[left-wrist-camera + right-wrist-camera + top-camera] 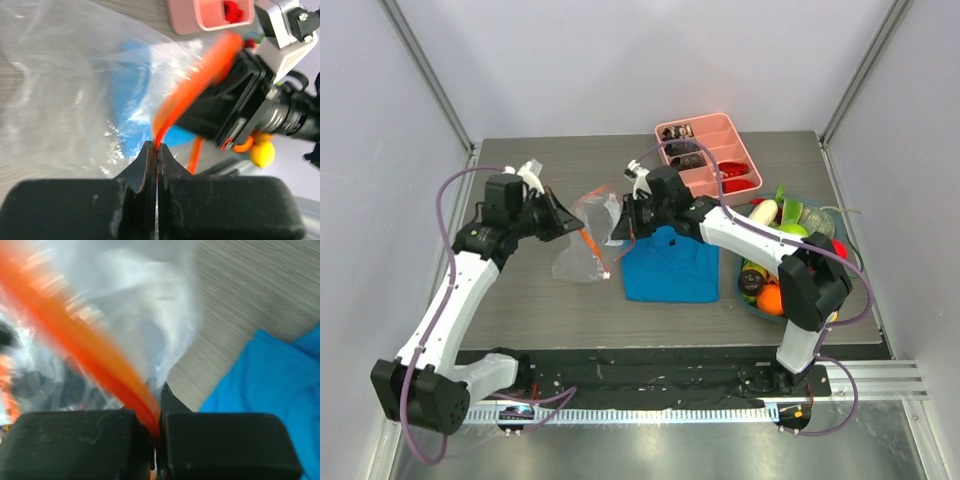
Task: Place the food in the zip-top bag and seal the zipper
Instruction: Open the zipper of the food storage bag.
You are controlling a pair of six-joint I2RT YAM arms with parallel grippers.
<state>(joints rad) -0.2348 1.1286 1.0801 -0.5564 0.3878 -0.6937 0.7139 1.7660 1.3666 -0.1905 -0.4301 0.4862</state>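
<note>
The clear zip-top bag (588, 240) hangs above the table between my two grippers. Its orange-red zipper (196, 80) runs to the right from my left gripper (157, 146), whose jaws are pressed shut on the strip's end. My right gripper (159, 392) is also shut on the zipper (75, 340), at the bag's other end. From above, the left gripper (574, 228) and right gripper (618, 224) stand close together, facing each other across the bag. The food (790, 228), green, white, orange and red pieces, lies in a bowl at the right. I see no food inside the bag.
A folded blue cloth (670, 265) lies under and right of the bag. A pink divided tray (710, 155) with small dark and red pieces sits at the back. The teal bowl (748, 297) stands by the right arm. Walls close in both sides.
</note>
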